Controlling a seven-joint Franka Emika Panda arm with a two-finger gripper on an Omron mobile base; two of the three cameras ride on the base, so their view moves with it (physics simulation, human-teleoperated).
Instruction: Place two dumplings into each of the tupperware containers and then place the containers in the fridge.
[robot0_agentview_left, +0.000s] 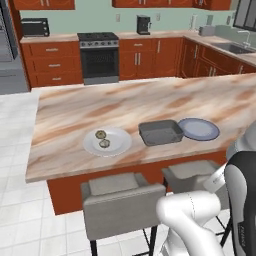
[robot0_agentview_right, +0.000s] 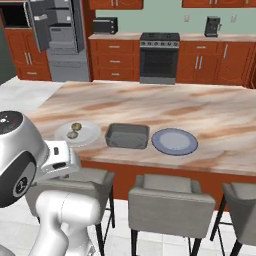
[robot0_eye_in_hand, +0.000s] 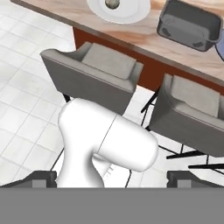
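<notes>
Pincer (robot0_eye_in_hand: 112, 179) status: fingers spread wide, nothing between them, positioned high above the floor in front of the stools (robot0_eye_in_hand: 94, 74) and well short of the counter (robot0_agentview_left: 150, 100). In the hand view the two dark fingertips (robot0_eye_in_hand: 41, 178) stand at the bottom edge, far apart.

Beyond the stools, on the near edge of the counter, three items lie in a row:

1. White plate (robot0_agentview_left: 107, 141), at the left end as seen from the base, carrying the two dumplings (robot0_agentview_left: 102, 139). Both lie close together near the plate centre.
2. Tupperware container (robot0_agentview_left: 160, 132), grey and rectangular, just beside the white plate. Its interior appears empty.
3. Blue-grey plate (robot0_agentview_left: 199, 129), touching or nearly touching the far side of the container. Nothing lies on it.

Fridge (robot0_agentview_right: 60, 40): at the back left of the right base view, well apart from the counter, with its door standing open and shelves visible.

Task progress, judged from the present layout: not started. No dumpling is in the container, and the container is not in the fridge. Only one container and two dumplings can be made out. Remaining work: transfer both dumplings into the container, then carry the container to the open fridge.
</notes>
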